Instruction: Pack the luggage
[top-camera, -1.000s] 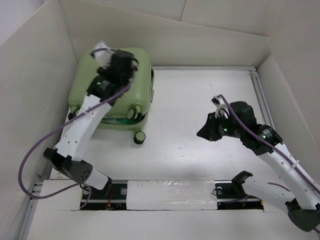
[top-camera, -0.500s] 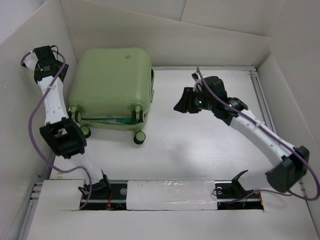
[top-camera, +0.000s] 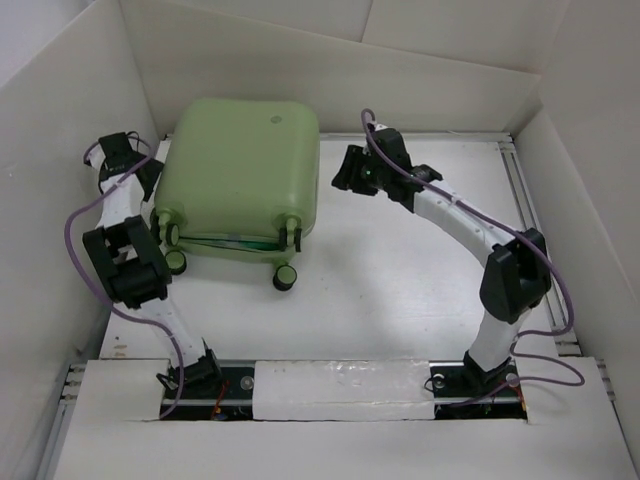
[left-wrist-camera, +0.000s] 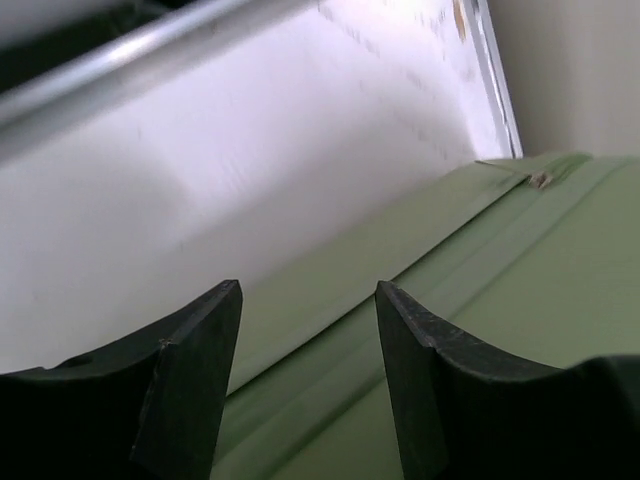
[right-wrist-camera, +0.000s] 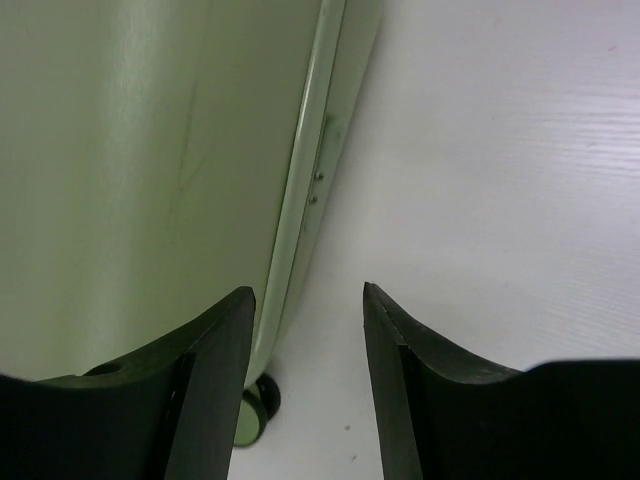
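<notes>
The pale green luggage lies flat at the back left of the table, its lid down with a thin dark gap along the near edge, above its wheels. My left gripper is at the luggage's left side. In the left wrist view it is open, with the green shell below and between the fingers. My right gripper is at the luggage's right side. It is open over bare table, its left finger next to the shell's edge and a wheel.
White cardboard walls close in the table on the left, back and right. A metal rail runs along the right edge. The left arm's elbow stands close to the left wall.
The left arm has come down from over the luggage to its left side. The right arm has reached left to its right side. The luggage has shifted right and turned slightly.
</notes>
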